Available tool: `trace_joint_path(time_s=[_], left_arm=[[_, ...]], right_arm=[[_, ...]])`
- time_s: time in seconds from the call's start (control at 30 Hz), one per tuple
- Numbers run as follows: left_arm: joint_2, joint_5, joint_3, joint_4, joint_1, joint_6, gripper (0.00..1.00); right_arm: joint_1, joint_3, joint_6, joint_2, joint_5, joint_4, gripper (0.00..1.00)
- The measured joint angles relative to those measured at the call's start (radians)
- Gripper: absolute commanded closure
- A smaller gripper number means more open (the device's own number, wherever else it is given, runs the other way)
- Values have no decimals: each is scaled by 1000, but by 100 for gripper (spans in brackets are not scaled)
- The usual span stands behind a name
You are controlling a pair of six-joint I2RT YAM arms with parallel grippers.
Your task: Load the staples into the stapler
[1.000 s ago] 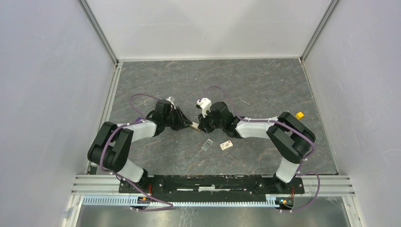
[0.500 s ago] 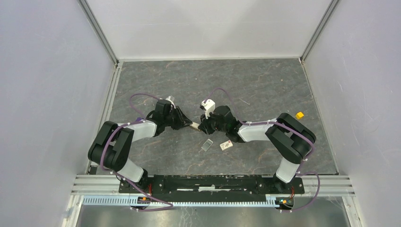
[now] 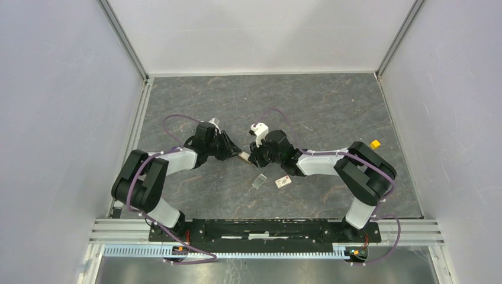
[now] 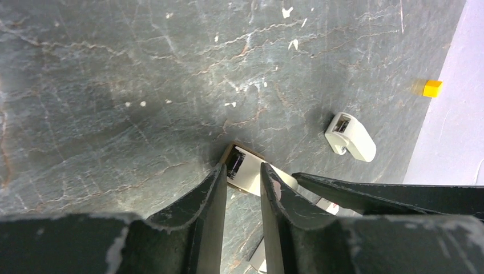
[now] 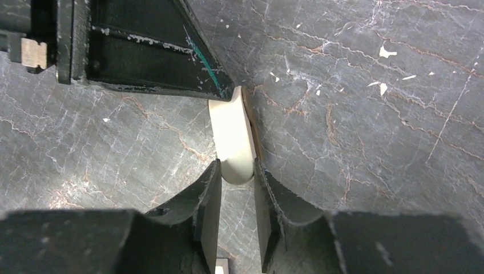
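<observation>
Pinching the stapler (image 5: 231,131) from opposite ends, left gripper (image 4: 243,174) and right gripper (image 5: 236,171) face off over the table (image 3: 331,106), dark veined stone between pale walls (image 3: 59,118); box (image 3: 283,181) and strip (image 3: 258,181) lie near.

The surface (image 3: 331,106) is dark grey stone with pale and rusty veins. The stapler (image 5: 231,140) is cream over a brown base. The staple box (image 3: 283,181) is white with red-and-dark print, the strip (image 3: 258,181) grey, the cube (image 3: 375,144) yellow. The left claw (image 4: 242,167) and right claw (image 5: 236,165) are scuffed black.
</observation>
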Motion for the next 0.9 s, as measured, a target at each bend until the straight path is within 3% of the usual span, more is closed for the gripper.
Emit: trace_joint_path(time_s=[0.23,0.5,0.6,0.67,0.7,0.73,0.77,0.9], left_arm=[[-17,-11,92,-114,-15,27,56],[-177,-137,246,-361,-16,138,49],[-251,-169,290,-438,-16,181,30],[-300,-181,316,-494,-16,212,1],[-332,-183,330,-525,-16,232,0],[-368,-184,345,-557,-16,253,0],[-408,-183,362,-586,-16,270,0],[-573,-183,427,-657,-16,327,0]], right_arm=[[0,36,5,-26,3,-130,59],[-11,54,-16,-159,23,-256,47],[-18,72,-37,-232,43,-288,32],[-20,76,-57,-294,66,-319,25],[-21,76,-68,-333,82,-343,19],[-21,76,-78,-374,100,-367,5],[-21,76,-86,-415,120,-390,2],[-21,76,-125,-623,225,-485,2]])
